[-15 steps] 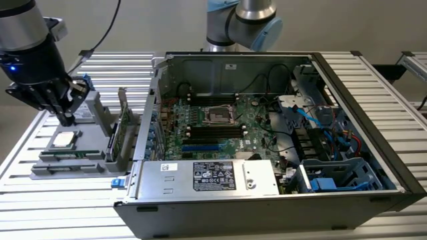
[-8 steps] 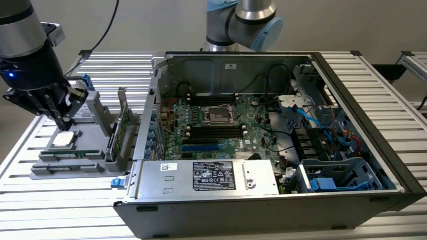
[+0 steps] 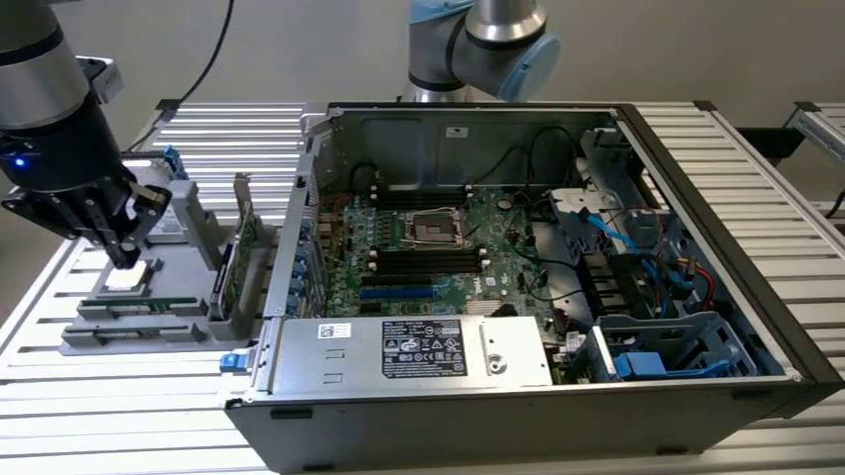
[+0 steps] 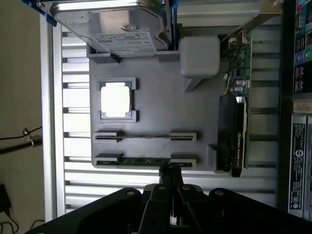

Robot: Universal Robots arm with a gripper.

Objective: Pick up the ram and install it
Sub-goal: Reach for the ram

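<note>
Ram (image 4: 146,161) sits on edge in its slot on the gray tray (image 4: 156,112), not lifted yet, so all the work is left. Gripper (image 4: 170,169) hangs just beside it, fingers pressed together, holding nothing. Green card (image 4: 236,87) stands near one end; the open computer case (image 3: 739,247) waits well apart.

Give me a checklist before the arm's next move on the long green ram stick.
1. Long green ram stick lying in its cradle on the grey plastic holder: ok.
2. Black gripper close to the ram stick: ok.
3. Gripper open for a grasp: not ok, shut and empty.
4. Black computer case open: ok.
5. Black memory slots on the green motherboard free: cannot tell.
</note>
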